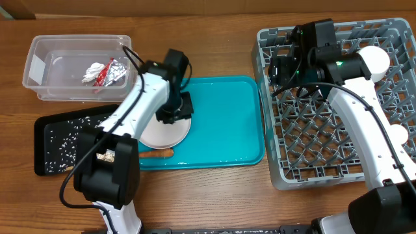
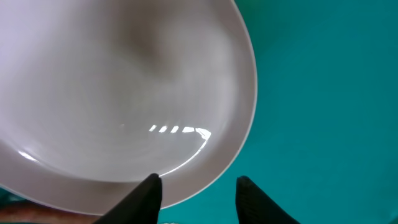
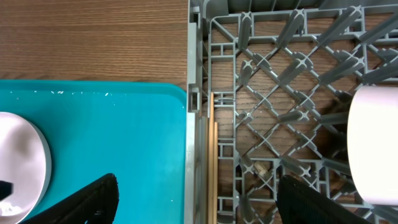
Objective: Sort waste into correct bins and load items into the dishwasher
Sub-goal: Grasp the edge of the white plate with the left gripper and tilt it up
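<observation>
Plate sits on teal tray, left gripper above its rim, not yet clamped, right gripper spread empty; next: firm pinch, lift to dish rack.

The right half of the teal tray lies bare, open from above. The pale pink plate and left arm block its left end. Upright pegs crowd the grey rack at the right edge of the desk.

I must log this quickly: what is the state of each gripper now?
Left gripper: jaws above the rim of the pink plate; not yet gripping it.
Right gripper: open, holding nothing.
</observation>
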